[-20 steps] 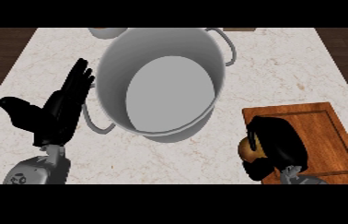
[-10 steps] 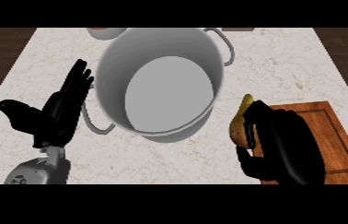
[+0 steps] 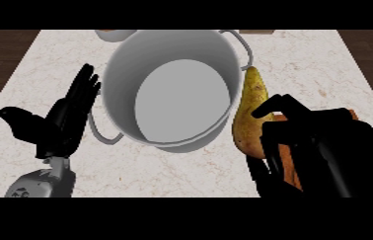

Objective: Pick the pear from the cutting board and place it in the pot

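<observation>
Right hand [image 3: 313, 145] has fingers curled round the pear [image 3: 249, 113], holding it just beside the pot [image 3: 175, 91], by the right rim. Left hand [image 3: 62, 120] rests left of the pot, fingers straight, holding nothing.

The surface [image 3: 306, 51] is pale marble with faint grey veins and fills most of the view. Dark wood-brown floor [image 3: 15, 51] shows past its left edge, and again past its right edge at the upper corner. At the far edge, a small pale round thing with a brown patch [image 3: 115, 33] sits just left of centre, cut off by the view. A small brown thing [image 3: 255, 32] lies at the far edge right of centre, also cut off.
</observation>
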Controlling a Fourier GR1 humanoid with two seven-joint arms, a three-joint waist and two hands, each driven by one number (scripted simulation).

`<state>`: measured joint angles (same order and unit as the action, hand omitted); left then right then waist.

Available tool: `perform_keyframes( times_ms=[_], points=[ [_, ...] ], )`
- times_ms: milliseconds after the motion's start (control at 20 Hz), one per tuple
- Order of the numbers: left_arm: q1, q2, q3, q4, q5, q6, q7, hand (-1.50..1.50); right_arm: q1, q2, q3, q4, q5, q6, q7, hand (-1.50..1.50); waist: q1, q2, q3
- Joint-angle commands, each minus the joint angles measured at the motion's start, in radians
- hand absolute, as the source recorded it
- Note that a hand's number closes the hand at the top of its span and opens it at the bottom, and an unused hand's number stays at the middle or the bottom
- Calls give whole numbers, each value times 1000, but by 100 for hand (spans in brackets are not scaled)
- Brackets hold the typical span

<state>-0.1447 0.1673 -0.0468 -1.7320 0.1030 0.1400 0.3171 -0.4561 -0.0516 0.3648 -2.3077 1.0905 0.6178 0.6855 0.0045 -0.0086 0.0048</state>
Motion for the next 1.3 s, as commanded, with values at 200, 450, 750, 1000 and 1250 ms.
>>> perform_keyframes(
  times_ms=[200, 450, 750, 1000, 1250],
  points=[
    [-18, -25, 1, 106, 5, -21, -13, 0, -376, 51, 13, 148, -170, -13, 281, 150, 2, 7, -7],
    [12, -53, -48, 41, -31, 2, 13, 0, -477, 51, 31, 391, -207, -175, 337, 150, 14, 8, -6],
    [-1, -23, 9, 37, 17, -40, 16, 0, -567, 51, -75, 632, -207, -239, 217, 150, 11, 11, -6],
    [0, -66, -31, 59, -16, -21, 12, 0, -572, 52, 6, 810, -219, -369, 160, 150, 11, 12, -6],
    [-7, -20, 18, 40, 10, -52, 25, 0, -537, 52, 1, 945, -327, -459, 155, 150, 21, 14, -6]
  ],
)
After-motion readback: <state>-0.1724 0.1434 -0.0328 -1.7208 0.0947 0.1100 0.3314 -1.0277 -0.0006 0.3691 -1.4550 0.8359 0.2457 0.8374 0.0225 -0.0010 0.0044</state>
